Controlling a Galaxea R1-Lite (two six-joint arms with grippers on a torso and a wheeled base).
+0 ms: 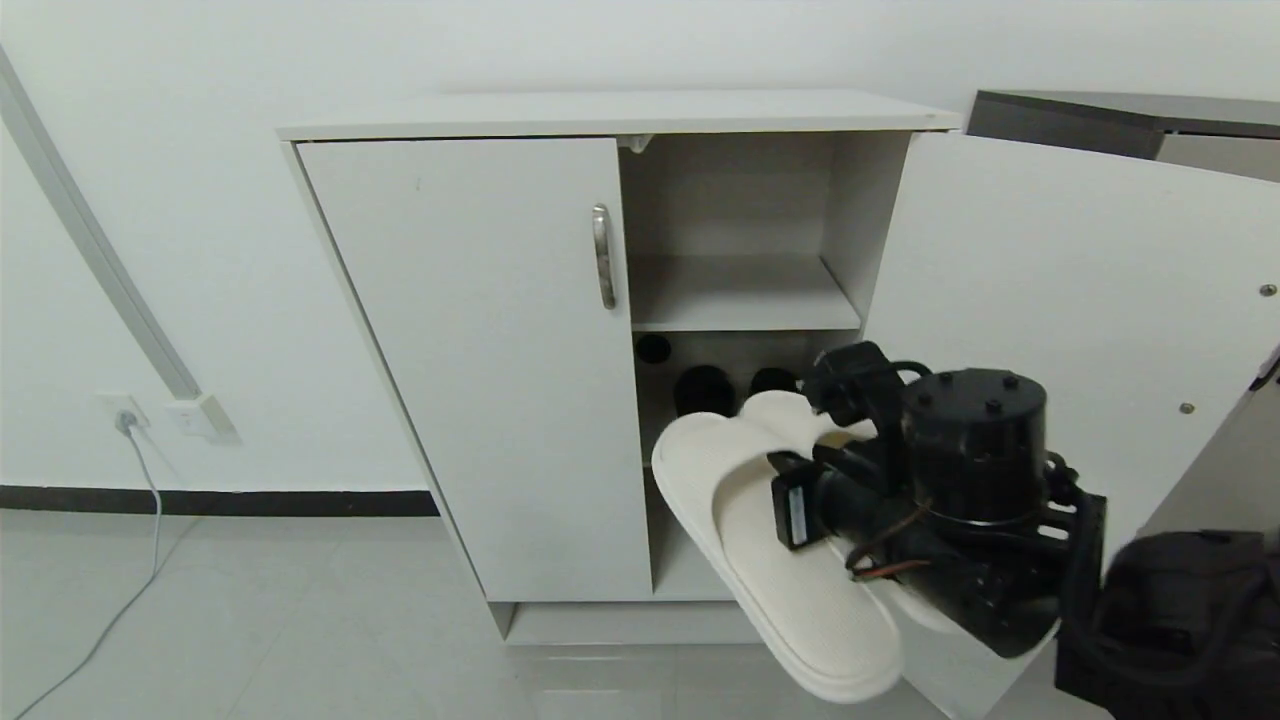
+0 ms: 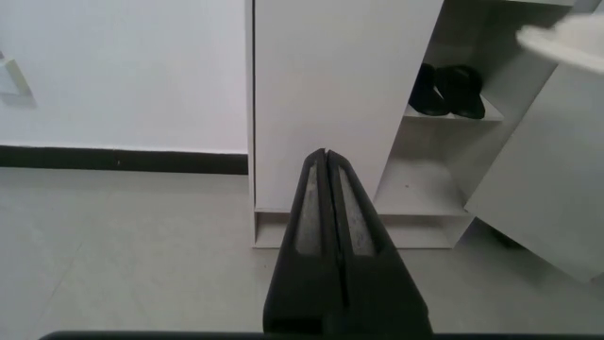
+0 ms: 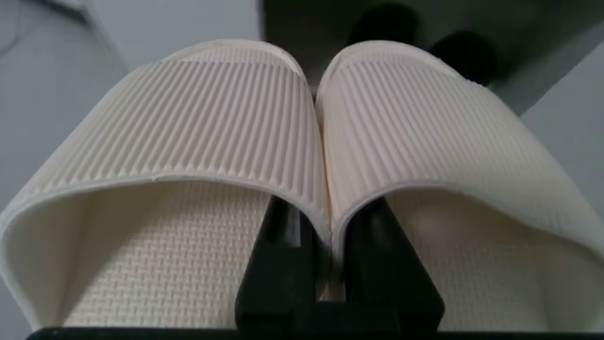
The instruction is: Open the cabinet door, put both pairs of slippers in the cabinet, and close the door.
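The white slippers (image 1: 760, 540) hang in the air just in front of the cabinet's (image 1: 600, 110) open right half, side by side. Their toes are raised toward the opening and their heels drop lower, toward you. Your right gripper (image 3: 326, 260) pinches the pair where the two straps meet, one finger under each strap with the inner edges pressed between them. In the right wrist view the ribbed straps arch over the fingers (image 3: 281, 246), and the dark opening of the cabinet lies beyond the toes.

The black slippers (image 1: 705, 388) already sit inside on the middle shelf (image 2: 453, 113), toward the back, close together. The white pair's toes are near that shelf's front edge but outside the cabinet. The shelf above (image 1: 740, 300) and the bottom shelf (image 2: 420, 189) are both in view.

The right door (image 1: 1050, 280) stands swung wide open, past the right arm. The left door (image 1: 470, 350) is flat shut, its metal handle (image 1: 603, 257) upright along the inner edge.

Your left gripper (image 2: 327, 165) is pressed together with nothing between its fingers. It hangs low over the floor (image 1: 250, 620), aimed at the base of the shut door. A pale shape at the corner of the left wrist view is probably the white pair's toe.

On the wall to the left, a cable (image 1: 150, 520) runs from an outlet (image 1: 122, 412) down to the floor.
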